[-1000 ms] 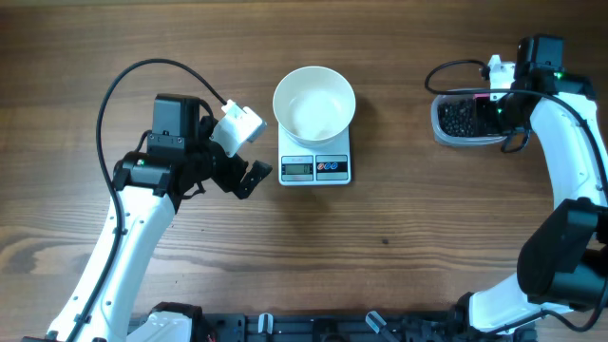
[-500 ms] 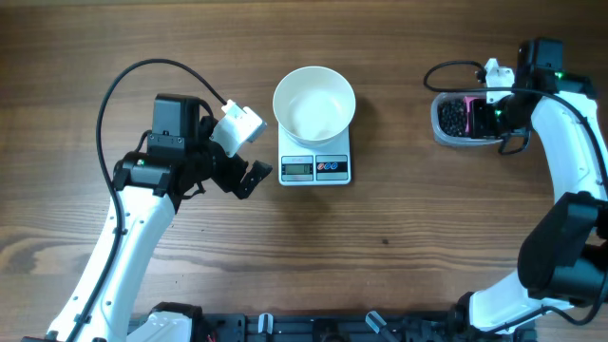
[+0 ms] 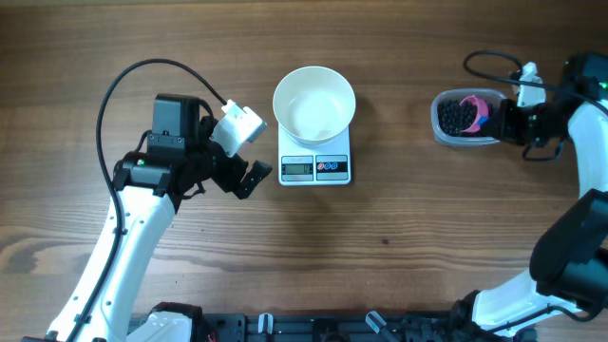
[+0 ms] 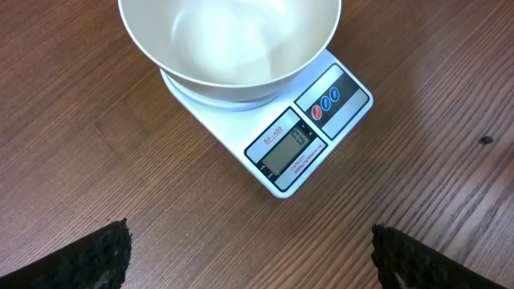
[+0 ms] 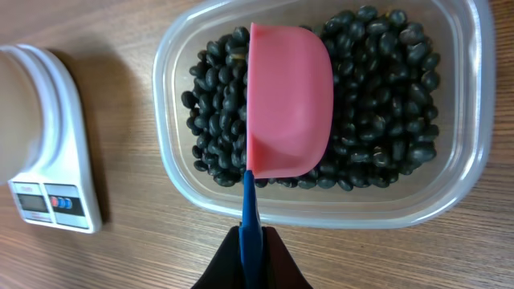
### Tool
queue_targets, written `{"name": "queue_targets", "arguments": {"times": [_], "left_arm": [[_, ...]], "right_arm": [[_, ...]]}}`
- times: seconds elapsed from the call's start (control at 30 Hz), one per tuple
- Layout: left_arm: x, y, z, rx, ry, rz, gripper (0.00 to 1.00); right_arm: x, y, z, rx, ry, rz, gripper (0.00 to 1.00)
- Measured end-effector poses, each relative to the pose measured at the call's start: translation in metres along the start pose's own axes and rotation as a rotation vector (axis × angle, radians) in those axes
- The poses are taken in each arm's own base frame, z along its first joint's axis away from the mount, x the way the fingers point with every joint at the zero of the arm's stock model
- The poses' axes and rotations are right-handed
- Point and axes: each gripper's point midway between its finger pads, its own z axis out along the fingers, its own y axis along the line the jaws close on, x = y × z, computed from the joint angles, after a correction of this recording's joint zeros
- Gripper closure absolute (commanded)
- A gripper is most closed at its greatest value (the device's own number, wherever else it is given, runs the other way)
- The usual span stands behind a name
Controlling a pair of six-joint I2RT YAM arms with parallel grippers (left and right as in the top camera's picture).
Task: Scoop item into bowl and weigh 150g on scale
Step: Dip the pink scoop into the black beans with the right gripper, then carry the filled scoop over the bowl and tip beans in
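One bowl [image 3: 314,103] is sitting on one scale [image 3: 315,169], mid-bench; right gripper [image 5: 251,245] is clamping one scoop [image 5: 289,100] over beans [image 5: 377,72] near the right edge; left gripper [image 3: 249,150] is gaping.

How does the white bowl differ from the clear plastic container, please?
The bowl is round and opaque white; the container is a rounded rectangle of clear plastic. The bowl is empty; the container holds black beans, with a pink scoop over them. The bowl stands on the scale; the container stands directly on the table. Both are upright and open at the top.
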Motion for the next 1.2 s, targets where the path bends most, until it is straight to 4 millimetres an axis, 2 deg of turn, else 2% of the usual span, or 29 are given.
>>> {"name": "queue_targets", "arguments": {"times": [0.27, 0.63, 0.93, 1.2], "left_arm": [[0.000, 0.000, 0.000, 0.000, 0.000, 0.000, 0.00], [0.000, 0.000, 0.000, 0.000, 0.000, 0.000, 0.00], [0.000, 0.000, 0.000, 0.000, 0.000, 0.000, 0.00], [0.000, 0.000, 0.000, 0.000, 0.000, 0.000, 0.00]], "right_arm": [[-0.003, -0.011, -0.013, -0.092, -0.056, 0.080, 0.96], [0.003, -0.016, -0.036, -0.253, -0.111, 0.166, 0.96], [0.001, 0.011, -0.044, -0.402, -0.134, 0.129, 0.96], [-0.005, 0.061, -0.035, -0.518, -0.108, 0.046, 0.96]]}}
